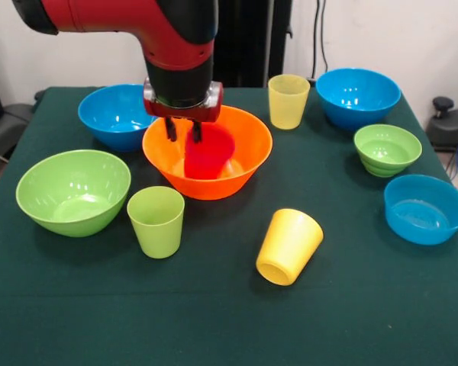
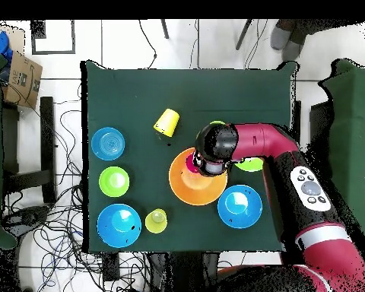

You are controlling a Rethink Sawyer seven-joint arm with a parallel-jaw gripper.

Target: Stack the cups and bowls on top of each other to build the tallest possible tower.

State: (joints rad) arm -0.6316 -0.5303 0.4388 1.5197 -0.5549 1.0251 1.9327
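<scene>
The large orange bowl (image 1: 248,152) stands in the middle of the table and also shows in the overhead view (image 2: 178,188). A red cup (image 1: 210,155) leans inside it, mouth up. My gripper (image 1: 183,131) hangs over the bowl's left part. Its two dark fingers (image 1: 170,128) are apart, on either side of the red cup's left rim. I cannot tell if they touch the cup. A lime green cup (image 1: 156,221) stands upright in front of the bowl. A bright yellow cup (image 1: 288,245) lies on its side. A paler yellow cup (image 1: 288,101) stands at the back.
A large lime green bowl (image 1: 73,191) sits front left. Medium blue bowls stand back left (image 1: 114,114) and back right (image 1: 358,97). A small green bowl (image 1: 387,149) and a shallow blue bowl (image 1: 426,208) sit on the right. In the overhead view the arm (image 2: 254,144) covers the large green bowl.
</scene>
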